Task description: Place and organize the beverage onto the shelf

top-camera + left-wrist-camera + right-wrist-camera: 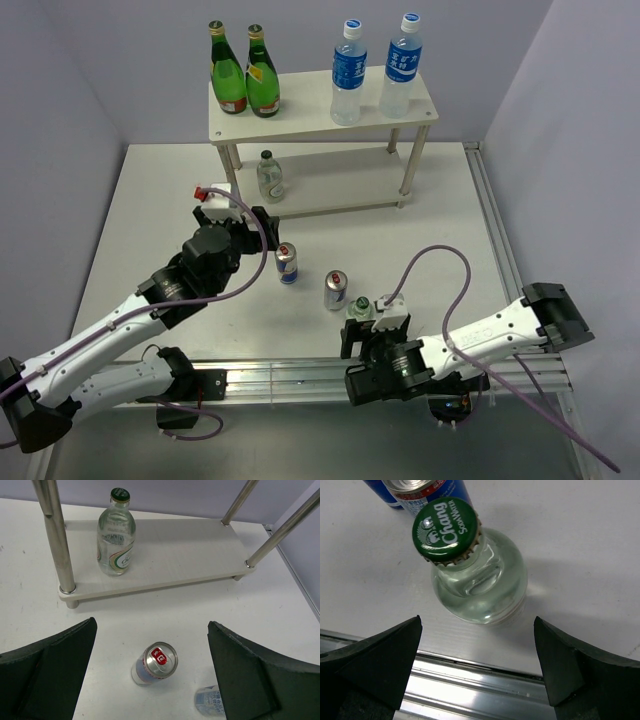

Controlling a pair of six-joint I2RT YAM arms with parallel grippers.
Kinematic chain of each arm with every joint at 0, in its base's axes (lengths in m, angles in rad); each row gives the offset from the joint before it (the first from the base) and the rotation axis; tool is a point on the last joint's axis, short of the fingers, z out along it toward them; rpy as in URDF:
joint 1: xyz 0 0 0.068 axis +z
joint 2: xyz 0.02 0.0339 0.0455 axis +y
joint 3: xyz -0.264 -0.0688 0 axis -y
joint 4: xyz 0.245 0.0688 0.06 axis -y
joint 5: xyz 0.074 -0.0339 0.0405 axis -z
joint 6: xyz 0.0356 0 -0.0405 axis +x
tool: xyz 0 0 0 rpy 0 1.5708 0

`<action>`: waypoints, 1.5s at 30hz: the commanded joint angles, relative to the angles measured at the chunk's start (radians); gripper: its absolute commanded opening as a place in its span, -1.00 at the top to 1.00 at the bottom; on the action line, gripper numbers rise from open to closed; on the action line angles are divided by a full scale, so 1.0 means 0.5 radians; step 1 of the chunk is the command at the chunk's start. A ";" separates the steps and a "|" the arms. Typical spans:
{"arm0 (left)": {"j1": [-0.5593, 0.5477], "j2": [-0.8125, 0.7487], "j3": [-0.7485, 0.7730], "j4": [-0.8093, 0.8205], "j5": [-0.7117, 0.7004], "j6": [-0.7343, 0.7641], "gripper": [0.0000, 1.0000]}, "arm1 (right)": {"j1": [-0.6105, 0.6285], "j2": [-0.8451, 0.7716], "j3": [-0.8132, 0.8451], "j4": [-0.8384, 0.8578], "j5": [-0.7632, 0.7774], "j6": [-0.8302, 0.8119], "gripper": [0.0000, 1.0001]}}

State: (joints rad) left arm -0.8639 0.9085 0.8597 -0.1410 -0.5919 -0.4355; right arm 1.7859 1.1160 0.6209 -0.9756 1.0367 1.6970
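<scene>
Left fingers point(50, 672) and right fingers point(375, 662) gape empty; ease the right around the bottle point(477, 582) at twelve o'clock, low.

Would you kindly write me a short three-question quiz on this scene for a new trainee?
1. True or false: the left gripper is shut on a can.
2. How many drinks stand on the shelf's lower board? A) one B) two C) three
3. Fill in: the small bottle in front of the open right gripper has a ____ cap.
Key: 1 false, it is open; 2 A; 3 green.
</scene>
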 commanded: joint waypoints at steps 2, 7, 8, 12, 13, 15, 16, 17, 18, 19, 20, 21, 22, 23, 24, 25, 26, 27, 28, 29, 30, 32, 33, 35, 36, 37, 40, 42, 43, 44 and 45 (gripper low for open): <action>-0.009 -0.038 -0.017 0.064 -0.016 -0.022 -0.99 | -0.013 0.182 0.077 0.043 0.277 0.161 -1.00; -0.012 -0.047 -0.035 0.079 -0.007 -0.019 -0.99 | -0.028 0.369 0.071 -0.122 0.396 0.493 -1.00; -0.015 -0.044 -0.035 0.079 -0.007 -0.022 -0.99 | -0.031 0.421 0.062 -0.123 0.439 0.527 -1.00; -0.021 -0.034 -0.038 0.086 -0.007 -0.016 -0.99 | -0.080 0.560 0.038 -0.113 0.516 0.680 -1.00; -0.024 -0.028 -0.041 0.089 -0.007 -0.016 -0.99 | -0.090 0.590 0.041 -0.132 0.534 0.720 -1.00; -0.024 -0.028 -0.050 0.104 -0.010 -0.013 -0.99 | -0.105 0.679 0.050 -0.214 0.586 0.885 -1.00; -0.024 -0.022 -0.053 0.104 -0.010 -0.010 -0.99 | -0.108 0.707 0.053 -0.248 0.602 0.934 -1.00; -0.024 -0.019 -0.053 0.110 -0.010 -0.010 -0.99 | -0.120 0.768 0.062 -0.291 0.617 0.999 -1.00; -0.024 -0.013 -0.047 0.104 -0.013 -0.010 -0.99 | -0.129 0.793 0.080 -0.310 0.632 1.027 -1.00; -0.024 -0.007 -0.044 0.101 -0.013 -0.007 -0.99 | -0.142 0.817 0.087 -0.325 0.648 1.042 -1.00; -0.024 -0.004 -0.041 0.101 -0.010 -0.007 -0.99 | -0.151 0.857 0.093 -0.337 0.660 1.070 -1.00; -0.027 -0.004 -0.038 0.101 -0.010 -0.010 -0.99 | -0.169 0.873 0.093 -0.344 0.666 1.085 -1.00; -0.027 -0.007 -0.044 0.104 -0.010 -0.010 -0.99 | -0.175 0.891 0.093 -0.331 0.685 1.094 -0.99; -0.027 -0.007 -0.041 0.104 -0.010 -0.010 -0.99 | -0.179 0.897 0.093 -0.316 0.688 1.082 -0.95; -0.027 -0.010 -0.044 0.104 -0.013 -0.010 -0.99 | -0.191 0.903 0.084 -0.304 0.691 1.082 -0.92; -0.030 -0.007 -0.044 0.104 -0.013 -0.010 -0.99 | -0.197 0.903 0.081 -0.289 0.697 1.076 -0.87; -0.027 -0.010 -0.044 0.104 -0.016 -0.010 -0.99 | -0.203 0.903 0.075 -0.225 0.697 1.009 -0.78; -0.027 -0.010 -0.044 0.104 -0.016 -0.010 -0.99 | -0.209 0.903 0.068 -0.184 0.697 0.972 -0.74; -0.027 -0.010 -0.047 0.104 -0.016 -0.010 -0.99 | -0.224 0.900 0.062 -0.151 0.697 0.938 -0.71; -0.027 -0.010 -0.044 0.104 -0.016 -0.007 -0.99 | -0.234 0.891 0.056 -0.056 0.694 0.826 -0.67; -0.027 -0.010 -0.044 0.104 -0.013 -0.010 -0.99 | -0.243 0.882 0.044 0.006 0.691 0.758 -0.63; -0.027 -0.004 -0.044 0.101 -0.016 -0.013 -0.99 | -0.258 0.852 0.019 0.192 0.685 0.580 -0.52; -0.030 -0.004 -0.047 0.101 -0.019 -0.010 -0.99 | -0.267 0.839 -0.008 0.257 0.682 0.524 -0.47; -0.030 -0.007 -0.050 0.098 -0.022 -0.010 -0.99 | -0.283 0.811 -0.039 0.398 0.673 0.411 -0.30; -0.033 -0.004 -0.056 0.101 -0.025 -0.013 -0.99 | -0.289 0.802 -0.060 0.435 0.666 0.377 -0.19; -0.033 -0.004 -0.060 0.098 -0.028 -0.010 -0.99 | -0.292 0.793 -0.070 0.490 0.666 0.343 0.00; -0.042 -0.004 -0.069 0.092 -0.043 -0.013 -0.99 | -0.301 0.793 -0.058 0.476 0.642 0.324 0.78; -0.049 -0.010 -0.060 0.083 -0.047 -0.013 -0.99 | -0.304 0.802 -0.018 0.427 0.624 0.330 1.00; -0.049 -0.007 -0.057 0.076 -0.050 -0.016 -0.99 | -0.304 0.811 0.004 0.335 0.614 0.352 1.00; -0.055 -0.010 -0.050 0.067 -0.053 -0.019 -0.99 | -0.304 0.817 0.037 0.274 0.605 0.425 1.00; -0.058 -0.013 -0.047 0.064 -0.053 -0.019 -0.99 | -0.295 0.821 0.056 0.209 0.602 0.480 1.00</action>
State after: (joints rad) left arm -0.8841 0.9077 0.8330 -0.1249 -0.6006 -0.4355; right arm 1.6390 1.5265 0.6083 -0.8585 1.3491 1.8355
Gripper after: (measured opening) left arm 0.994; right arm 0.746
